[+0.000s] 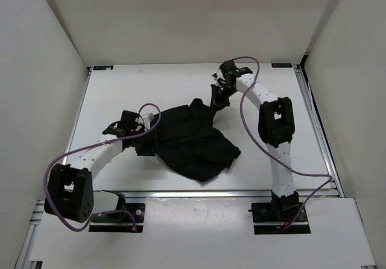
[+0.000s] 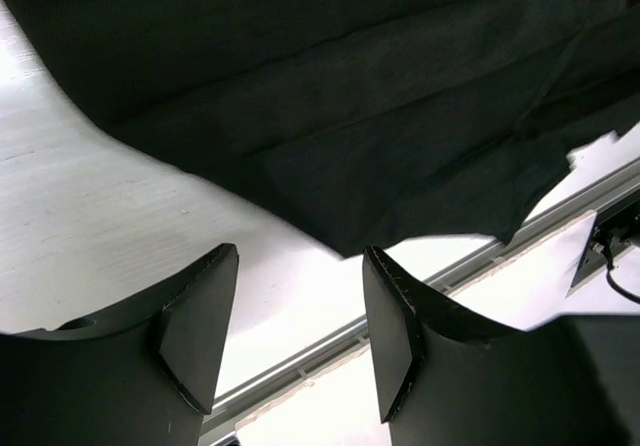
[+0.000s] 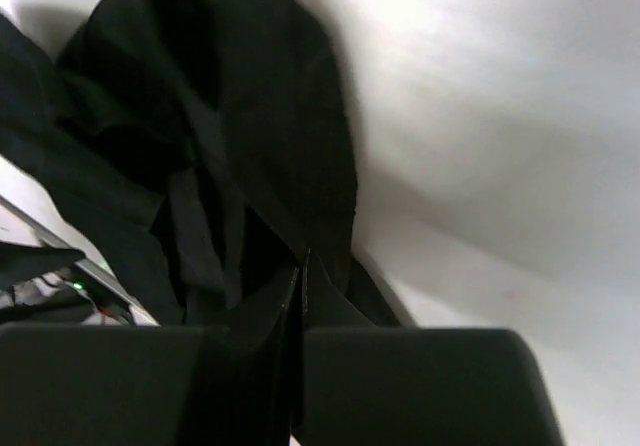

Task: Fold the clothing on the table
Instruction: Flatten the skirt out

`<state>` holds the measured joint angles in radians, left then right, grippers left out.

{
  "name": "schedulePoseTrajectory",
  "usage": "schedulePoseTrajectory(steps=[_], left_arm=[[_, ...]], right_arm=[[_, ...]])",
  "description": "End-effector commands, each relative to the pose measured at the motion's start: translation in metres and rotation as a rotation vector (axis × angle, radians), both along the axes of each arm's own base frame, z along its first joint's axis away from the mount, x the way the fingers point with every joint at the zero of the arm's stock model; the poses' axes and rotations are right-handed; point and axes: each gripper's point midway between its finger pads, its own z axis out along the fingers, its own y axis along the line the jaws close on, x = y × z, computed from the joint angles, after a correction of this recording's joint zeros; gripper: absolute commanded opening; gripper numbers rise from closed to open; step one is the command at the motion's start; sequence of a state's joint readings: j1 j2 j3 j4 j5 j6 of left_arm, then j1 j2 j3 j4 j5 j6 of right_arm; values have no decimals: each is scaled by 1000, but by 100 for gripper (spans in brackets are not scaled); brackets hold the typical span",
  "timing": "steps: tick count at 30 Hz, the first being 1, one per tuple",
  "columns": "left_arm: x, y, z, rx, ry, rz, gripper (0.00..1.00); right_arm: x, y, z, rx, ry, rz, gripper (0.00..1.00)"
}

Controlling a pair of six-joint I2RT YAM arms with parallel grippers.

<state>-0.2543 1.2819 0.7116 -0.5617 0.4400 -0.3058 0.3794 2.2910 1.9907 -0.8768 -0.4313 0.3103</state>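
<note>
Black pleated clothing [image 1: 193, 139] sprawls mid-worktop [image 1: 120, 94], limp and light, so it wants edge pinches: right gripper [image 3: 303, 261] looks clamped on its far corner, left gripper [image 2: 300, 254] spread empty by its left edge.

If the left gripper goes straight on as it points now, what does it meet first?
Most likely the edge of the clothing, just ahead of the left gripper; depth is unclear.

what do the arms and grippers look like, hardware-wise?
The left arm and right arm have white links with boxy black joints. A purple cable loops along each. The left gripper and right gripper are black, each with two flat wedge-shaped fingers.
</note>
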Motion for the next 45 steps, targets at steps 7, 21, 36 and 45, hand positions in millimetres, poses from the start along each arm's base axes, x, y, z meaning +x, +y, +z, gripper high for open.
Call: schedulePoseTrajectory(steps=[7, 21, 36, 45], left_arm=[[7, -8, 5, -45, -23, -12, 62], [4, -18, -10, -42, 12, -45, 58], [49, -101, 38, -203, -63, -184, 31], [132, -133, 91, -383, -136, -88, 58]], right_arm=[[-34, -4, 215, -40, -597, 23, 0], [-221, -105, 95, -177, -138, -268, 40], [-129, -138, 80, -408, -304, -308, 59], [-56, -115, 103, -489, -439, -213, 60]])
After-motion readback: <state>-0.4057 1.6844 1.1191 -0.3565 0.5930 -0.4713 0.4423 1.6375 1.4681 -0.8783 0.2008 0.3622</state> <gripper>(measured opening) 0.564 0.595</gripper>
